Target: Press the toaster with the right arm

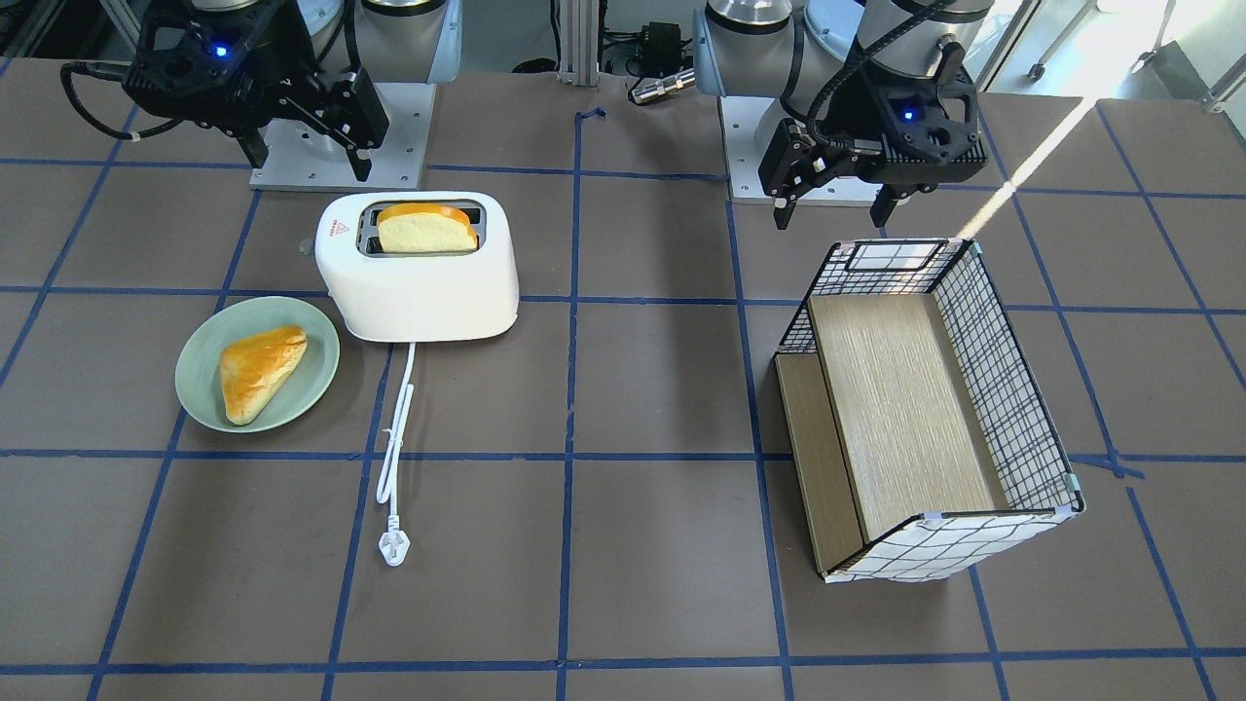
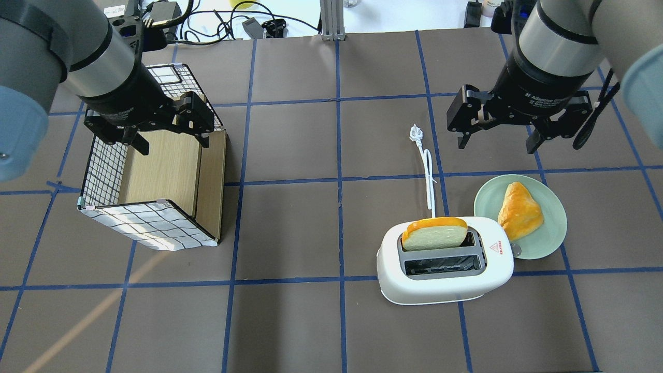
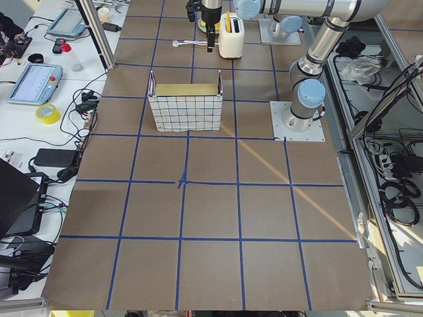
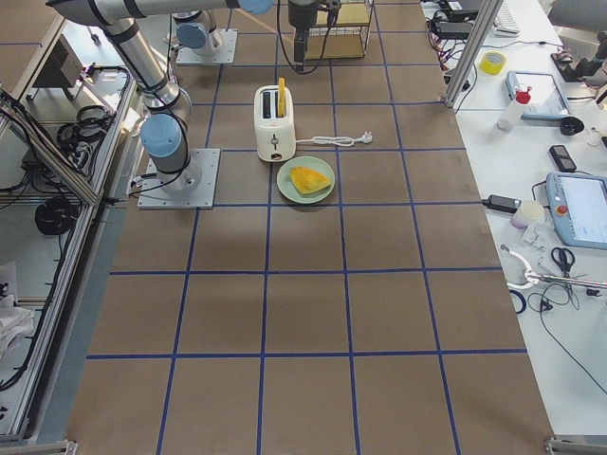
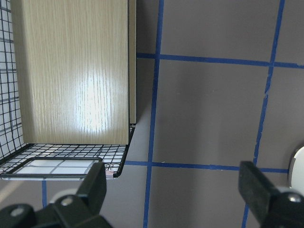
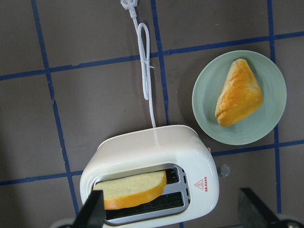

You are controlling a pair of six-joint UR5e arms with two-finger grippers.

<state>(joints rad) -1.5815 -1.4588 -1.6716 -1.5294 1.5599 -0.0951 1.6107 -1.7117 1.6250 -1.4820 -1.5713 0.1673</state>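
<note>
Black fingers (image 6: 92, 213) of the right gripper (image 2: 496, 146) frame the bottom of the right wrist view. They are spread wide, with nothing between them. Below them sits the toaster (image 2: 445, 282), and the gripper hangs in the air, clear of it.

White and rounded, the toaster stands upright on the worktop (image 2: 290, 321), on the robot's right side. One slice of bread (image 2: 434, 234), with an orange crust, stands in the slot farther from the robot. A small red triangle mark (image 2: 495, 247) sits on the toaster's top, at the end that faces the plate. A small roundish knob (image 2: 516, 250) sticks out from that same end.

From the toaster's far side a white cord (image 2: 429, 181) runs away from the robot, with a loop partway along. It ends in a plug (image 2: 415, 133) lying loose on the worktop. Just beside the toaster is a pale green plate (image 2: 549, 243), with a golden triangular pastry (image 2: 519, 211) lying on it. In the overhead view the right gripper appears beyond the plate and to the right of the plug.

Well apart, on the robot's left side, stands a wire basket (image 2: 129, 225) with a grid-patterned wall and a pale wooden panel inside. The left gripper (image 2: 172, 146) hovers over it, jaws apart and holding nothing. Blue tape lines divide the brown worktop into squares.
</note>
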